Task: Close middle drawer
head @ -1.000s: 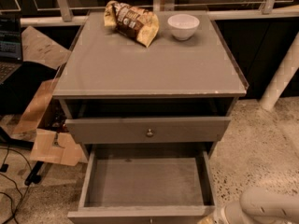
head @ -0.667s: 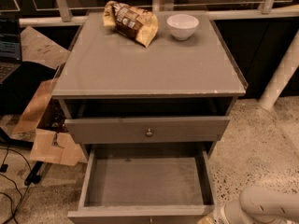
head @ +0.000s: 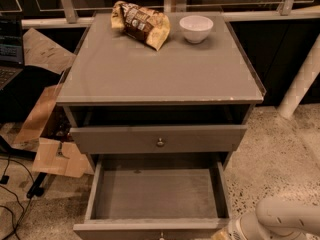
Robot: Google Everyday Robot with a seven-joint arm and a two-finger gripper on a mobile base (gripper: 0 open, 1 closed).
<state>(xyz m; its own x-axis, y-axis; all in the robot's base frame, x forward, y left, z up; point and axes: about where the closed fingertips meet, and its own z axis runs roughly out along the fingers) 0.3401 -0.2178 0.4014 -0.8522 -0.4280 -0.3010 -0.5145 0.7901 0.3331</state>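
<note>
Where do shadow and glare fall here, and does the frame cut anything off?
Camera view: dim, warm light; the cabinet top carries a soft sheen, no harsh glare; deep shadow fills the recess above the top drawer and the back of the open middle drawer; the bottom edge crops that drawer's front and the claw, low right by its front corner.

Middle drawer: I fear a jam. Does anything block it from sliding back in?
Nothing visible does. The middle drawer is pulled out and empty inside. The gripper sits by its right front corner, at the picture's bottom edge.
</note>
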